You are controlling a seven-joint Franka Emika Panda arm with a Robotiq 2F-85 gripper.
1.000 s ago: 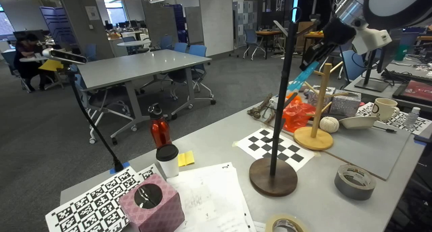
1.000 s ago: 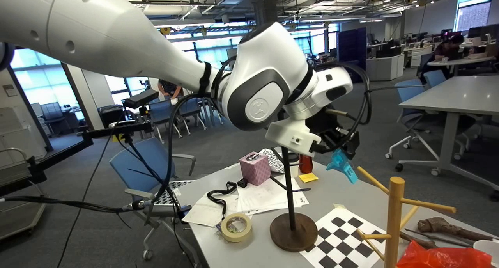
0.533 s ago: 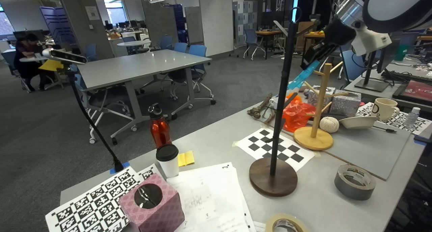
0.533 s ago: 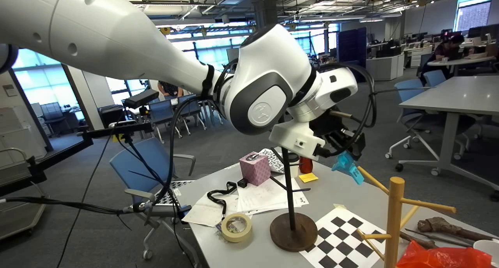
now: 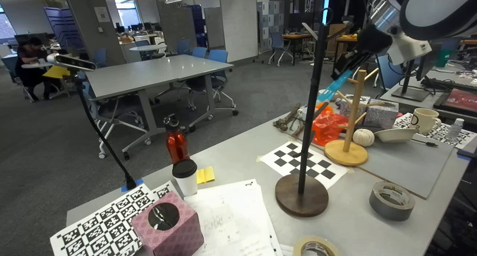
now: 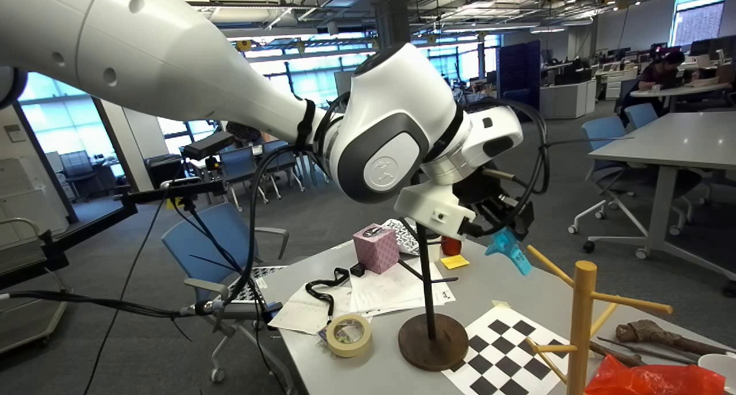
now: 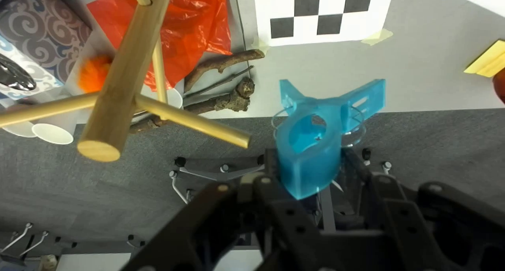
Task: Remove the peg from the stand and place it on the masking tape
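**End effector [image 7: 309, 160] with peg [image 6: 508, 250]: held aloft, placing outstanding**

End effector: pinching the peg's hollow body from both sides; two arms project, one slotted. A knock on either arm could twist the peg in the grip or shake it loose.

Peg: blue, tilted, above the height of the desk [image 5: 350, 222], seemingly off the stand [image 5: 353, 116]. Wrist view shows it against desk edge and floor [image 7: 98, 196]; a slip here might miss the desk altogether.

Stand: wooden, upright. One dowel [image 7: 197, 122] points towards the peg, apart from it in wrist view; true depth between them is hard to judge. A low sideways path could snag an arm and topple the stand.

Pole [image 5: 312, 107]: black, upright on a round base. A wide swing could strike it.

Tape [image 5: 390, 210]: grey, flat on desk, well apart from peg. An uneven peg released off-centre, or too early, could tip into the hole or slide off.

Tan roll [image 6: 348, 351]: on desk, beyond pole from stand. Risk: mistaken target.
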